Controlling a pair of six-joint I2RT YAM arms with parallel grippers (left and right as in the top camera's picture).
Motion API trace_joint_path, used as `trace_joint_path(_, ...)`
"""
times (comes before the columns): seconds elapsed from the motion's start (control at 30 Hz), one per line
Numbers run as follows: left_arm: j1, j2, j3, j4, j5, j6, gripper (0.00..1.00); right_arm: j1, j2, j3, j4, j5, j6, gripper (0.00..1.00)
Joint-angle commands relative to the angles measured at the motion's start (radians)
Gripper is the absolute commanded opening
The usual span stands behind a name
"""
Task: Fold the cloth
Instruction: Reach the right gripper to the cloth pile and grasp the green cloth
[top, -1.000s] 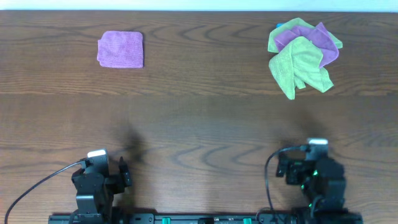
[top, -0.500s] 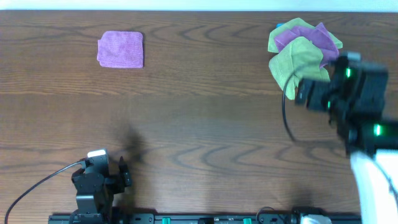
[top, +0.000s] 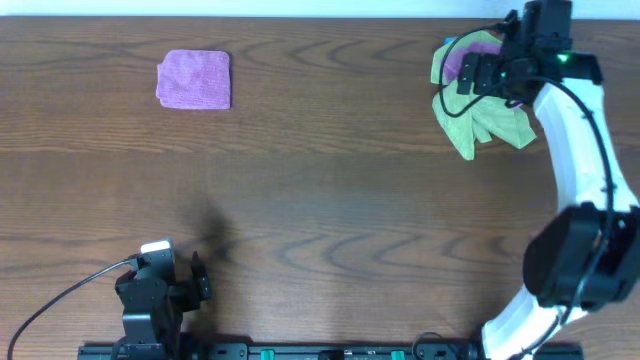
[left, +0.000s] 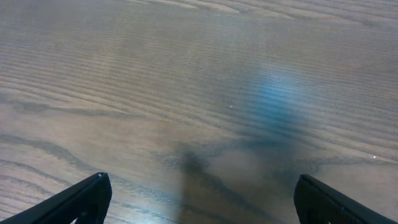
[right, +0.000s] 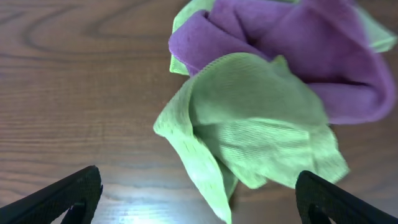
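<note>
While poised over the far right corner of the desk (top: 330, 190), eyeing the cloth (right: 249, 124), crumpled lime green against a purple cloth (right: 298, 50); pick-up step, not yet gripped. Next: drop onto a free edge and pinch, right fingers (right: 68, 194) spread wide, empty; left fingers (left: 78, 200) parted too, idle

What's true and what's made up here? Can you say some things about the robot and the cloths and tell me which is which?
1. The right hand is open, close to the lime-green cloth. True.
2. The lime-green cloth is folded flat and neat. False: it is crumpled, bunched against a crumpled purple cloth.
3. A folded purple cloth lies flat, alone, far from the arms. True.
4. The left hand is holding a cloth. False: it is open over the bare table, holding nothing.
</note>
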Motion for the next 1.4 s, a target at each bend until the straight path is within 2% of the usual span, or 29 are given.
trace_joint_path(0.0, -0.002, -0.006, -0.038, -0.042, -0.025, 0.021, 0.95, -0.005, 0.020, 0.030, 0.012, -0.026, -0.025, 0.99)
trace_joint_path(0.47, -0.002, -0.006, -0.038, -0.042, -0.025, 0.022, 0.95, 0.000, 0.178, 0.026, 0.188, -0.068, -0.047, 0.99)
trace_joint_path(0.63, -0.002, -0.006, -0.038, -0.042, -0.025, 0.021, 0.95, 0.004, 0.194, 0.026, 0.190, -0.071, -0.043, 0.89)
trace_joint_path(0.77, -0.002, -0.006, -0.038, -0.042, -0.025, 0.022, 0.95, 0.005, 0.198, 0.026, 0.177, -0.104, -0.043, 0.75)
trace_joint_path(1.07, -0.002, -0.006, -0.038, -0.042, -0.025, 0.022, 0.95, 0.021, 0.203, 0.007, 0.163, -0.112, -0.043, 0.73)
trace_joint_path(1.37, -0.002, -0.006, -0.038, -0.042, -0.025, 0.021, 0.95, 0.033, 0.222, -0.003, 0.168, -0.111, -0.043, 0.54)
